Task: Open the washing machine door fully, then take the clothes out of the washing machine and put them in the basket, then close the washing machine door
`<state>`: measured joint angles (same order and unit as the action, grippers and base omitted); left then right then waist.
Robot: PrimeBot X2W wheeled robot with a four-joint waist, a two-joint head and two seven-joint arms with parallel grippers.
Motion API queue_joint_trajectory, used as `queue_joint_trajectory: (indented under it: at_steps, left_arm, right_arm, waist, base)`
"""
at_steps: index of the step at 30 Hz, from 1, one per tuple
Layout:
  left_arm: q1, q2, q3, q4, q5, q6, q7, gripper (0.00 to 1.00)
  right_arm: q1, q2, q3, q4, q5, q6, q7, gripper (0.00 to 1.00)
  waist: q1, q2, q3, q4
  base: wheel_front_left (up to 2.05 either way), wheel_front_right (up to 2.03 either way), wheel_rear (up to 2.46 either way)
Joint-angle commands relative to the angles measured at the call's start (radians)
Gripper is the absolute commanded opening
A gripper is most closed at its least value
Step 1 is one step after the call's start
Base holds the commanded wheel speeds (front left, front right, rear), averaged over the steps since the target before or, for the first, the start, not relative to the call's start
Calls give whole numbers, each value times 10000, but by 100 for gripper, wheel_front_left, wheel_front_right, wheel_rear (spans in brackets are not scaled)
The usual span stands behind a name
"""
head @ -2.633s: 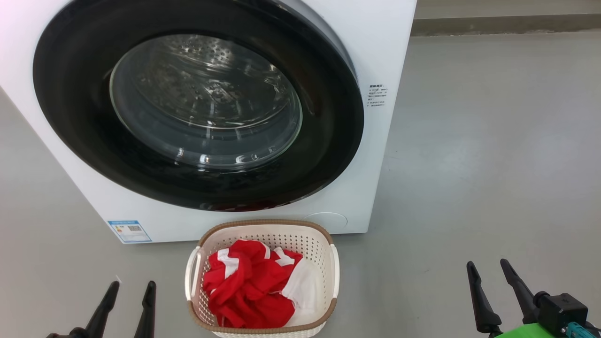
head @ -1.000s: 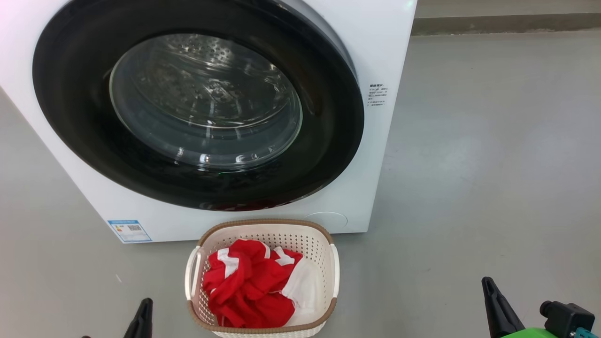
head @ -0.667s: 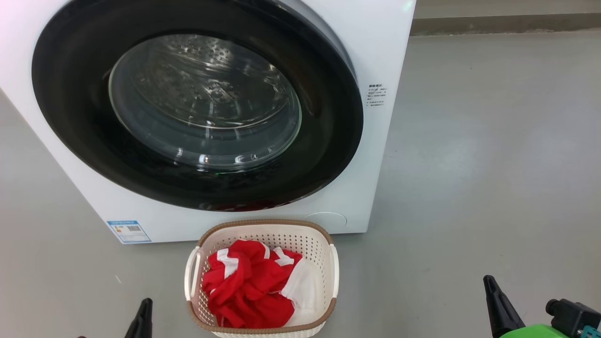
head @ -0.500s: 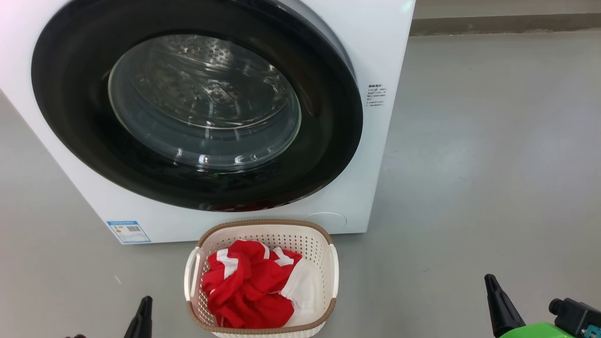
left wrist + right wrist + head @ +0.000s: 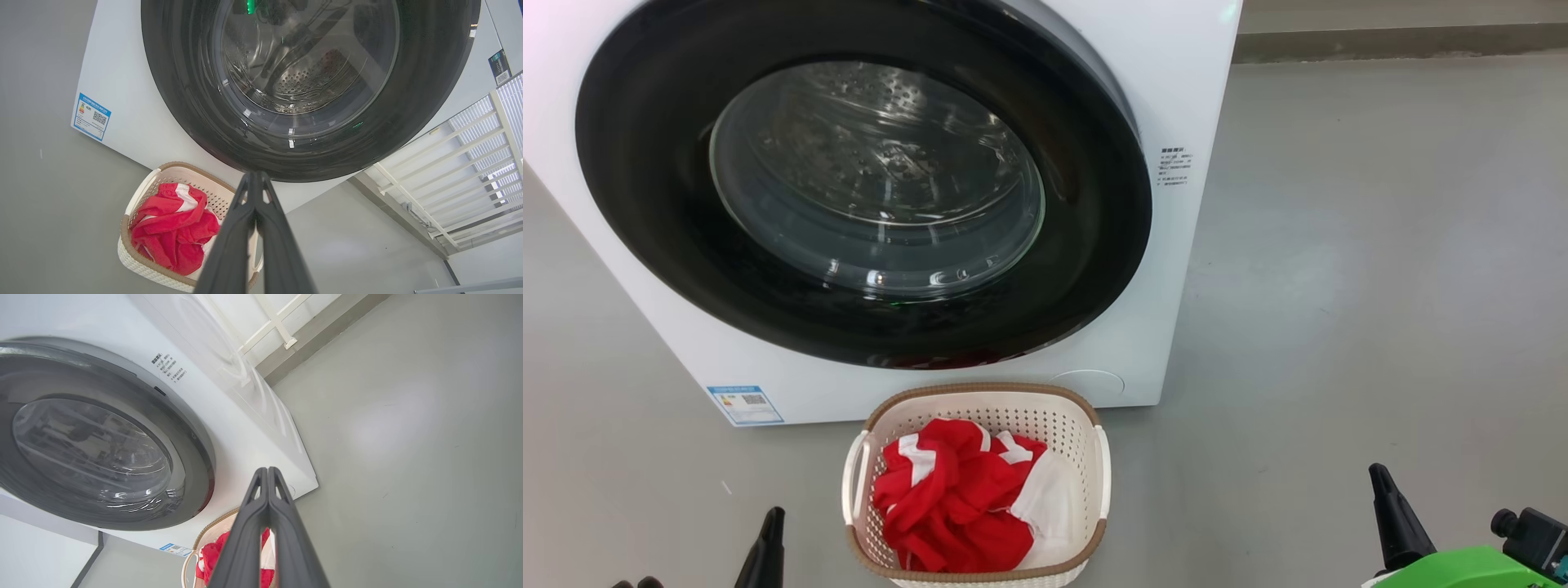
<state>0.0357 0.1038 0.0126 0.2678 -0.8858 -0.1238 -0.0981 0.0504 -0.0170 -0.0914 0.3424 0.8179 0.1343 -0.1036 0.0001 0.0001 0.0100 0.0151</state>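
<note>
At 6 o'clock of the head view, just before the washing machine (image 5: 1176, 269), the basket (image 5: 980, 390) stands on the grey floor (image 5: 1339, 286). The clothes (image 5: 956, 506) are heaped inside it, red with white panels, and nothing trails over the rim that I can make out. The washing machine door (image 5: 874, 175) fills the view from 9 to 2 o'clock. In the right wrist view its black rim lies close along the white front with no gap showing. Through the glass the perforated drum (image 5: 302, 81) looks bare of fabric.

The left gripper (image 5: 254, 177) has its two fingers pressed together with nothing between them. It sits low at 7 o'clock of the head view, near the basket and well apart from the door. The right gripper (image 5: 267, 471) is likewise closed on nothing, at 5 o'clock and well clear of everything.

Judging by how things lie, the step in hand is the last one, closing the door, and it looks done. The clothes are out and the door is against the machine. Whether the latch has caught cannot be told. The next move calls for little. If the door proves loose, a firm push with closed fingertips on the black rim would seat it. Otherwise the arms only need to keep clear of the basket.
</note>
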Motion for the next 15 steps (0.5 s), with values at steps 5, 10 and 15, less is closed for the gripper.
queue_joint_trajectory:
  at_steps: [5,10,15]
  left_arm:
    - [-492,25,308,-211,-600,-33,178,0]
    - [-562,-17,361,-212,-1091,-36,322,0]
    - [-632,-59,414,-214,-1583,-38,467,0]
  right_arm:
    - [-573,-156,-23,-343,660,-16,182,0]
    - [-648,-169,-38,-390,1198,-17,329,0]
    - [-723,-182,-53,-437,1736,-19,477,0]
  waist:
    - [-1,-1,-5,-10]
    - [-1,-1,-10,-21]
    - [-1,-1,-14,-31]
  base:
    - [0,0,0]
    - [0,0,0]
    - [0,0,0]
